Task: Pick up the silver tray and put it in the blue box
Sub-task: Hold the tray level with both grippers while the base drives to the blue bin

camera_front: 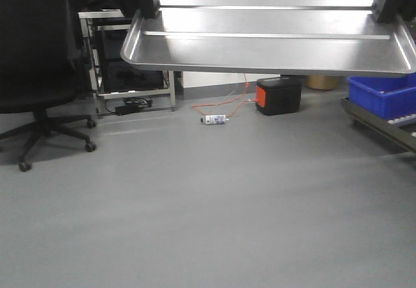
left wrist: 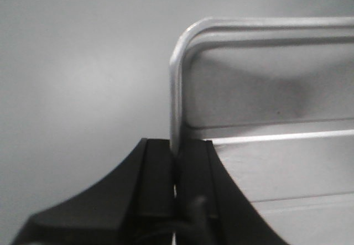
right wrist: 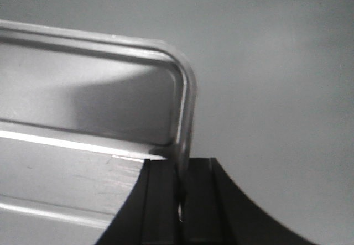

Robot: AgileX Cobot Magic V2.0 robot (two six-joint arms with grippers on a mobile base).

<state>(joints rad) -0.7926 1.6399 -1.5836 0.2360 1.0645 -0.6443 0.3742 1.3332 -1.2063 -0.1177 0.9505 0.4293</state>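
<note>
Up and left of the blue box (camera_front: 382, 99), the silver tray (camera_front: 266, 41) hung, left gripper (left wrist: 176, 154) and right gripper (right wrist: 180, 173) clamping its rims.

The tray (camera_front: 266, 38) hangs above the floor (camera_front: 208, 210), spanning from one gripper to the other. The left gripper (left wrist: 176, 157) has one finger (left wrist: 157, 173) outside the tray's left rim and one inside, with the tray bed to their right. The right gripper (right wrist: 180, 170) straddles the right rim, tray to its left. The crate (camera_front: 383, 96) sits below and beyond the right fingers. A chair (camera_front: 36, 54) stands left of the left fingers.
</note>
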